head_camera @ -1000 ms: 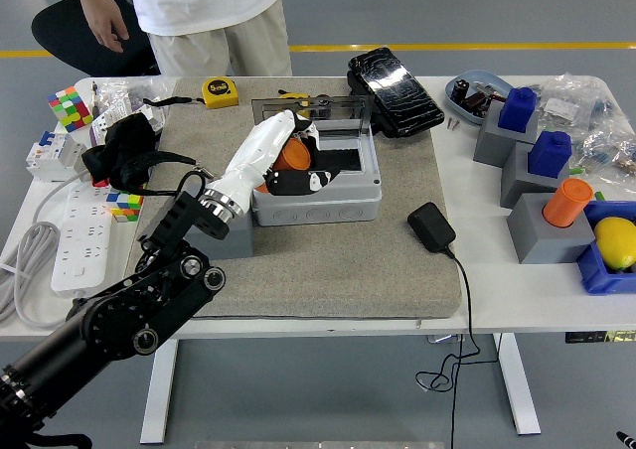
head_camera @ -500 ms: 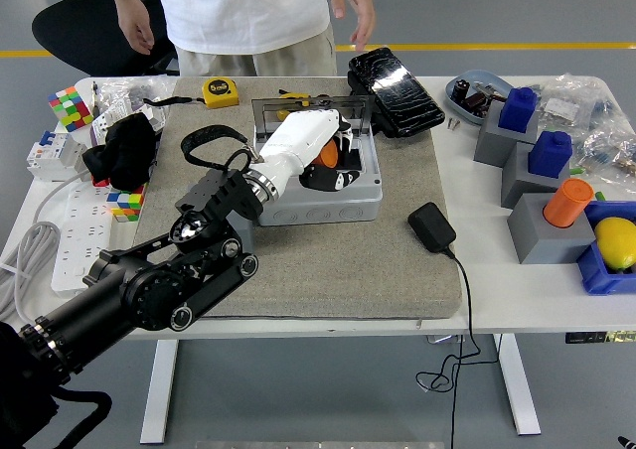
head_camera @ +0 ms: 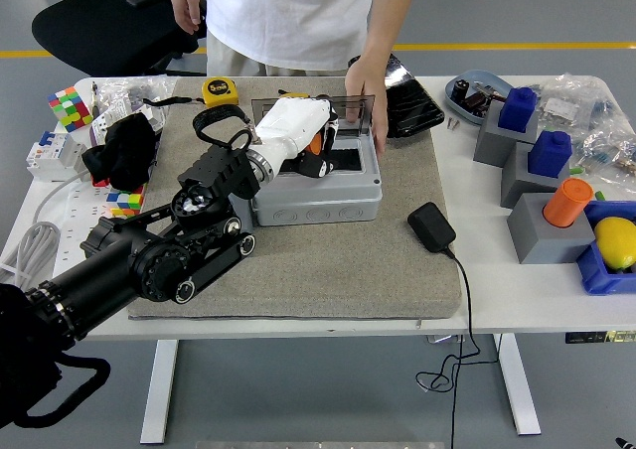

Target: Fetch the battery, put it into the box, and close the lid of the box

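The orange cylindrical battery (head_camera: 315, 143) is held clasped by the white-shelled left hand (head_camera: 303, 141) over the grey plastic box (head_camera: 328, 196); release is needed next.

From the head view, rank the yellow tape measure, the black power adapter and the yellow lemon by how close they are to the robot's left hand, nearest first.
Measured from the left hand over the grey box:
1. Yellow tape measure, just left and farther back.
2. Black power adapter, right and nearer the table's front edge.
3. Yellow lemon, far right in the blue bin.
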`<state>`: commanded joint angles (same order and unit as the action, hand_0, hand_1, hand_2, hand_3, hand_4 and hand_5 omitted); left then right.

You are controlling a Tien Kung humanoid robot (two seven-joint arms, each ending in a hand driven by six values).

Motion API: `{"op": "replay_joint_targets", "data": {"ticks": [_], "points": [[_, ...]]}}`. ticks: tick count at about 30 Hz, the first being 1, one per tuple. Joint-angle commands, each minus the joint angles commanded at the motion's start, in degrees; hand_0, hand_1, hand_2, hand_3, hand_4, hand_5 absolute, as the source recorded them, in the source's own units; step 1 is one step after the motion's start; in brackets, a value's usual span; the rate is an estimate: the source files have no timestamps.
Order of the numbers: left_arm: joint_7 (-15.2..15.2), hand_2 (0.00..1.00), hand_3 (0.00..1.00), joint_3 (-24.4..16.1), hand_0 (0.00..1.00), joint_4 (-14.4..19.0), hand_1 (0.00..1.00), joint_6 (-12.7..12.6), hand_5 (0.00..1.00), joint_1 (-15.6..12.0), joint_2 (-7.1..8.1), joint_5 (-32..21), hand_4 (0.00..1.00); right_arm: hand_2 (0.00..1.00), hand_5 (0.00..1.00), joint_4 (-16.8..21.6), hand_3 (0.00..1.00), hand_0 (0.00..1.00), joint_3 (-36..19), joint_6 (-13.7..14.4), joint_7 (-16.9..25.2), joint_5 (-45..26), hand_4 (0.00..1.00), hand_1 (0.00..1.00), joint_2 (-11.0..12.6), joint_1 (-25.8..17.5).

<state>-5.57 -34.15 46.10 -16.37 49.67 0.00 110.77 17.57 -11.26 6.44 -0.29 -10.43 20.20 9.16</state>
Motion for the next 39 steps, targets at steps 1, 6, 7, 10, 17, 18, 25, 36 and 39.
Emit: {"op": "replay_joint_targets", "data": {"ticks": [1,6,7,10,17,18,25,36,39], "points": [[0.1,0.160,0.215,0.2,0.179,-0.4,0.098,-0.1,0.002,0.2,0.00,-0.2,0.834,0.654,0.491,0.0,0.548,0.572,0.0,0.0,0.0,0.0,0.943,0.627,0.0,0.0],[0.9,0.166,0.216,0.7,0.186,-1.9,0.121,-0.7,0.002,1.1,0.00,-1.0,0.842,0.654,0.491,0.0,0.548,0.572,0.4,0.0,0.0,0.0,0.943,0.627,0.0,0.1],[1.0,0.166,0.216,0.7,0.186,-2.0,0.121,-0.7,0.002,1.2,0.00,-1.1,0.842,0.654,0.491,0.0,0.548,0.572,0.6,0.0,0.0,-0.1,0.943,0.627,0.0,0.1],[1.1,0.166,0.216,0.6,0.186,-2.3,0.121,-0.9,0.002,1.2,0.00,-1.8,0.842,0.654,0.491,0.0,0.548,0.572,0.8,0.0,0.0,-0.1,0.943,0.627,-0.1,0.1],[1.9,0.169,0.217,1.6,0.195,-2.3,0.120,-1.5,0.002,1.1,0.00,-2.8,0.848,0.654,0.491,0.1,0.547,0.573,0.8,0.0,0.0,0.1,0.943,0.627,-0.1,0.3],[1.8,0.240,0.328,1.8,0.249,-2.3,0.211,-1.4,0.002,1.1,0.00,-2.9,0.893,0.654,0.491,0.1,0.547,0.575,0.8,0.0,0.0,0.1,0.943,0.627,-0.1,0.3],[2.2,0.328,0.443,2.2,0.332,-2.3,0.343,-1.1,0.002,0.9,0.00,-3.0,0.956,0.654,0.491,0.1,0.548,0.574,0.6,0.0,0.0,0.1,0.943,0.627,-0.1,0.3],[2.3,0.507,0.683,2.8,0.508,-2.4,0.561,-1.1,0.078,0.7,0.00,-3.0,0.998,0.654,0.489,0.2,0.548,0.574,0.4,-0.1,0.1,0.4,0.944,0.627,-0.2,0.2],[2.3,0.507,0.683,2.7,0.508,-2.2,0.561,-1.1,0.078,0.7,0.00,-3.1,0.998,0.654,0.489,0.2,0.548,0.574,0.4,-0.1,0.1,0.4,0.944,0.627,-0.2,0.2]]}}
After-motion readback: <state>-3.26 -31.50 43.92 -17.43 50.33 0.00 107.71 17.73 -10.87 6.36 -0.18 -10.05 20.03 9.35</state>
